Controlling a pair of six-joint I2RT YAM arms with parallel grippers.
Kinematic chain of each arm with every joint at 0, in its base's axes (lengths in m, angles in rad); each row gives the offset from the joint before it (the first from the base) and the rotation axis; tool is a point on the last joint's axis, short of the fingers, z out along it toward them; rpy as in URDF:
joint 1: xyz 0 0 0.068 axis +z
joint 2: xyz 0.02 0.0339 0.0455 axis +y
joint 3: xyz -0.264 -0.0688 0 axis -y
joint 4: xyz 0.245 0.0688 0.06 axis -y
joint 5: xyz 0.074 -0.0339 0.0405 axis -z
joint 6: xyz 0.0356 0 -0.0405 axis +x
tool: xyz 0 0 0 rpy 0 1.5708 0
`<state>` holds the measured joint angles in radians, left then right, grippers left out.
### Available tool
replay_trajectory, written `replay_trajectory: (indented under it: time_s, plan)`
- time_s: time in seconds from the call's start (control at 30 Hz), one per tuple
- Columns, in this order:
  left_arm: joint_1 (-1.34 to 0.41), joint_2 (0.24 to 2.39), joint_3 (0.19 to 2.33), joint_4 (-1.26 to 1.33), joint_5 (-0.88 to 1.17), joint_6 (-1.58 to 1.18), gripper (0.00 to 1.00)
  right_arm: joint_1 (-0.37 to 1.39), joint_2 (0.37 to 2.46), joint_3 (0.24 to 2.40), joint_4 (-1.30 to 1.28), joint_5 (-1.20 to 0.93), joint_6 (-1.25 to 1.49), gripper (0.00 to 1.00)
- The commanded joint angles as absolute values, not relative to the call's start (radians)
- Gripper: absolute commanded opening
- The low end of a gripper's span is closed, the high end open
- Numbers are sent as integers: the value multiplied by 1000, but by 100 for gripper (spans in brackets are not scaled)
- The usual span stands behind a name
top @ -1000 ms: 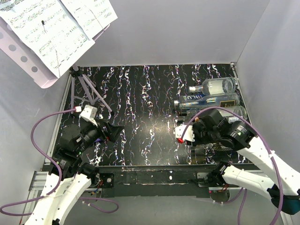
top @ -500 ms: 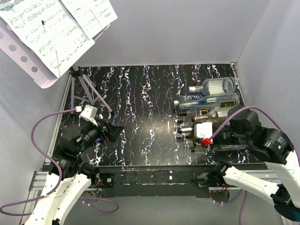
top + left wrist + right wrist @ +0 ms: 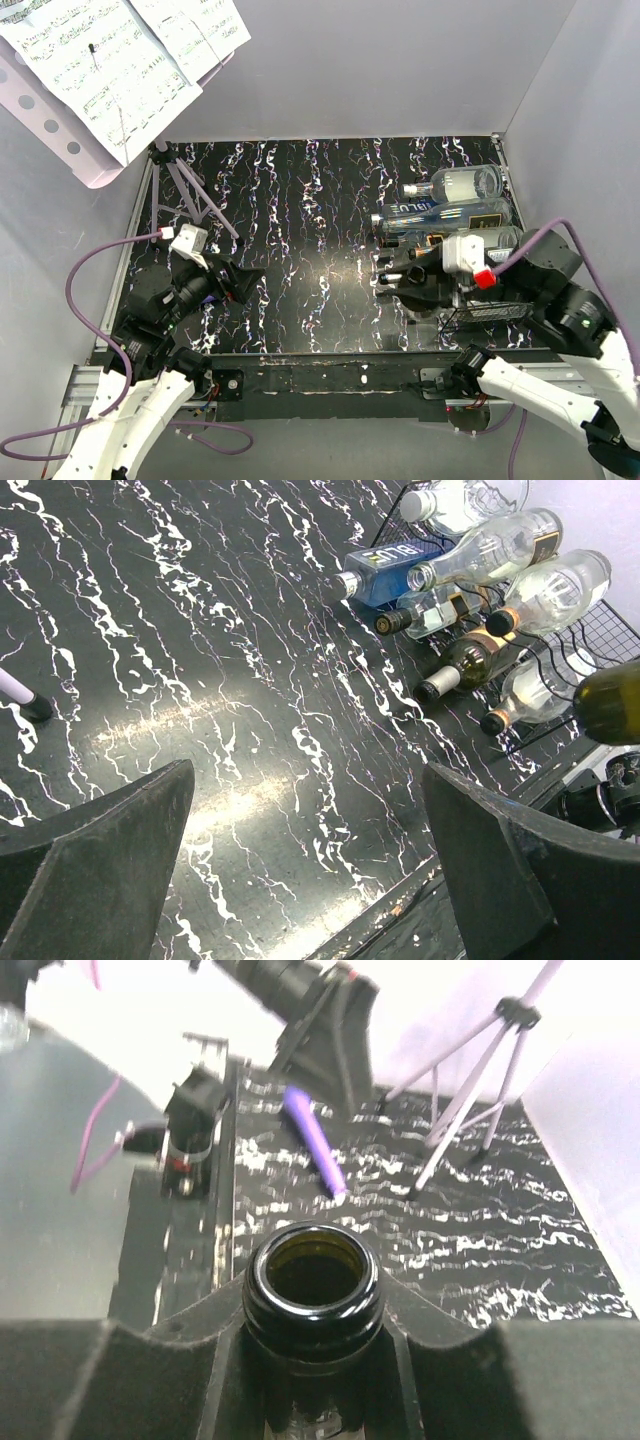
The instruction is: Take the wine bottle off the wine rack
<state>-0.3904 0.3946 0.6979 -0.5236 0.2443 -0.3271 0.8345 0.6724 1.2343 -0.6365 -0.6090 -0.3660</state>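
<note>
The black wire wine rack [image 3: 492,311] stands at the right of the table, with several bottles lying in it. It also shows in the left wrist view [image 3: 603,628]. My right gripper [image 3: 420,285] is at the rack's near left corner. In the right wrist view it [image 3: 312,1360] is shut on the neck of a dark green wine bottle [image 3: 312,1305], whose open mouth faces the camera. The bottle's body shows at the right edge of the left wrist view [image 3: 612,705], in front of the rack. My left gripper [image 3: 240,280] is open and empty at the near left [image 3: 308,810].
A blue-labelled bottle [image 3: 425,210] and clear bottles [image 3: 465,183] lie in the rack, necks pointing left. A purple music stand with sheet music [image 3: 110,70] stands at the back left, its legs [image 3: 190,195] on the table. Grey walls close in on three sides.
My right wrist has risen and turned, lifting the wine bottle. My left arm has not moved.
</note>
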Motion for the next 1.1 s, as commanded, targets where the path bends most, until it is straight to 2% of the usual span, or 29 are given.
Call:
replay_trajectory:
  time_s: [0.0,0.13,0.2,0.33,0.4,0.6,0.77,1.07]
  plan:
    - [-394,367,707,-528,219,-313,98,838,693,1106,20,-508,-21,1]
    - [-394,330,704,-525,199,-316,98,839,816,1023,273,-287,225,1]
    - [-394,315,704,-525,187,-314,98,839,885,987,394,-252,249,1]
    - [-394,292,701,-526,172,-316,98,844,1038,861,827,-206,230,1]
    - [-394,282,699,-525,169,-316,98,845,1139,868,1004,-206,181,1]
    - [-394,267,698,-525,156,-316,98,844,1432,1005,1233,-212,80,1]
    - [-394,264,698,-526,153,-316,98,844,1692,1086,1526,-206,34,1]
    - [-394,262,696,-526,155,-314,98,842,1871,1207,1503,-229,25,1]
